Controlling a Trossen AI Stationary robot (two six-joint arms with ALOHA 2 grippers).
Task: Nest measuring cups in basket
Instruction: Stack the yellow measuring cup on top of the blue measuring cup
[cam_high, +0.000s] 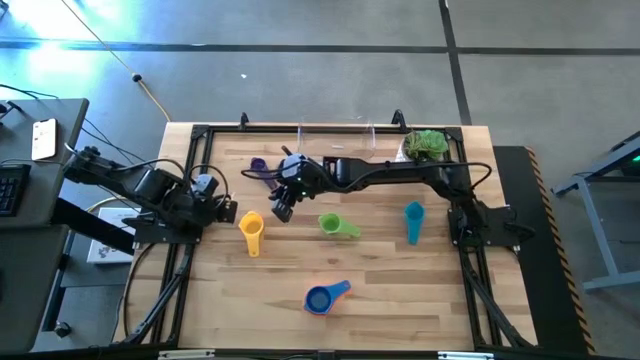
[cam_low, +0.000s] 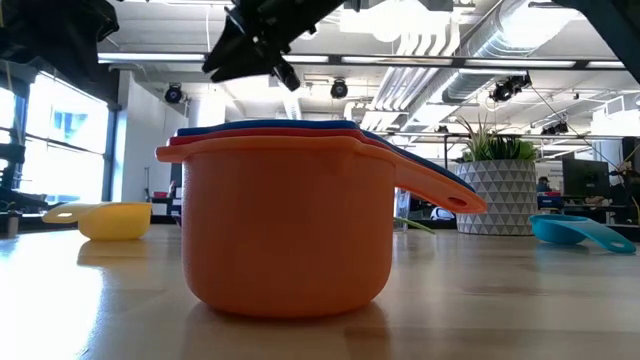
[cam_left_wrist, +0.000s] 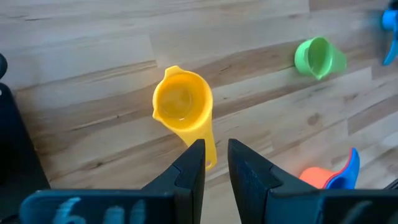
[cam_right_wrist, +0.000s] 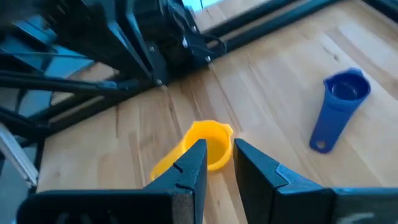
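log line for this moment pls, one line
left gripper: empty, over yellow cup handle | right gripper: empty, mid-table above yellow cup | basket: no cups seen inside

A wooden plank bench (cam_high: 400, 300) is shown on a grey concrete floor (cam_high: 300, 70). At centre right of the low view, a potted plant (cam_low: 497, 185) is seen beneath exposed ceiling ducts (cam_low: 450, 50); windows (cam_low: 60, 130) are lit at left.

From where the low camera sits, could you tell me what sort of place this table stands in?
Probably an open-plan office or lab: exposed ceiling ducts overhead, a potted plant behind, and a wooden table framed by two robot arms.
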